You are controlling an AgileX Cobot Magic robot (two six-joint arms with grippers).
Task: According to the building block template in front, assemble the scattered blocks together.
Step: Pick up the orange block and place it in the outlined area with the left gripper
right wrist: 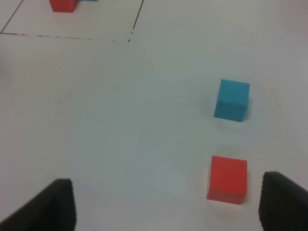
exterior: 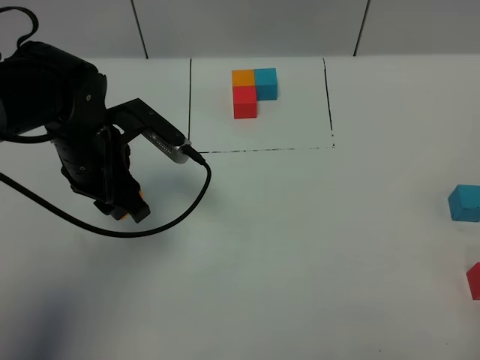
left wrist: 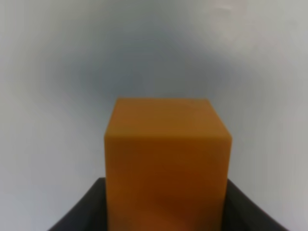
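The building block template, an orange, cyan-blue and red L of joined cubes, sits inside a thin black outline at the back of the table. At the left, my left gripper is shut on the orange cube. That orange cube fills the left wrist view between the dark fingers. Two scattered blocks lie at the right edge: a cyan-blue cube and a red cube. My right gripper is open above the table, with the red cube just inside one finger and the cyan-blue cube farther off.
The left arm's black cable loops over the table near the outline's front left corner. The outline's dashed front line runs across the middle. White table stretches between the left gripper and the loose cubes.
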